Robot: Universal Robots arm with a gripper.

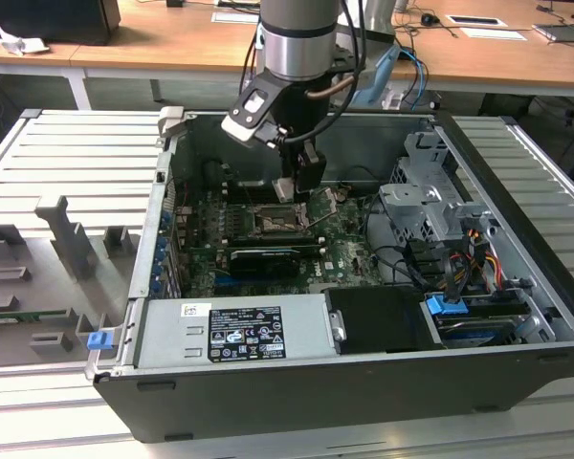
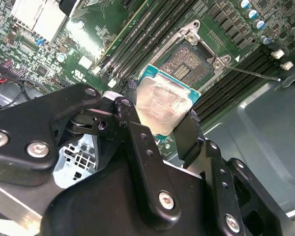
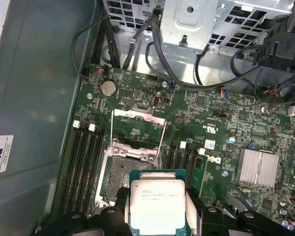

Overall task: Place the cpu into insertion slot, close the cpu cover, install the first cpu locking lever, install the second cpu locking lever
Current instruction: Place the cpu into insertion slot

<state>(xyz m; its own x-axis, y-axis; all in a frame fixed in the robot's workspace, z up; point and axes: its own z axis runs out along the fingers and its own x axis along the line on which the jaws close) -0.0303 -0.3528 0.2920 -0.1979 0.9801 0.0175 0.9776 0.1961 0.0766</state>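
My gripper [image 1: 285, 187] hangs inside the open computer case, shut on the cpu [image 1: 283, 189]. In both wrist views the cpu [image 2: 160, 105] [image 3: 157, 201] shows its silvery top on a green-edged board, pinched at two opposite edges by the black fingers [image 2: 189, 130]. It hovers just above and to one side of the insertion slot [image 3: 124, 178] [image 2: 189, 61], whose bare contact field is uncovered. The cpu cover [image 3: 138, 129] is swung open and lies back from the slot. Thin locking levers [image 3: 163, 137] [image 2: 253, 73] stand released beside it.
Memory slots [image 3: 83, 162] flank the socket. A drive cage [image 1: 430, 201] with bundled cables [image 1: 459, 263] fills the exterior view's right of the case, and a power supply [image 1: 239, 330] sits at the front. A grey fixture tray [image 1: 57, 249] lies outside the case on the exterior view's left.
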